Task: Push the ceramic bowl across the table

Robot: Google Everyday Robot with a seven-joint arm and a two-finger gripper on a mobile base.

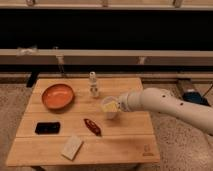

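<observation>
Fingers of the white gripper [119,103], spread impossible to tell, hung well apart from the wide orange-red ceramic bowl [58,96] near the far-left corner of the light wooden worktop [125,145], seemingly not yet aligned for pushing.

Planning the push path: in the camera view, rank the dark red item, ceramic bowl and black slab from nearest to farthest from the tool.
The tool is over the table, right of centre.
1. Dark red item: front of centre.
2. Ceramic bowl: back left.
3. Black slab: front left.
</observation>
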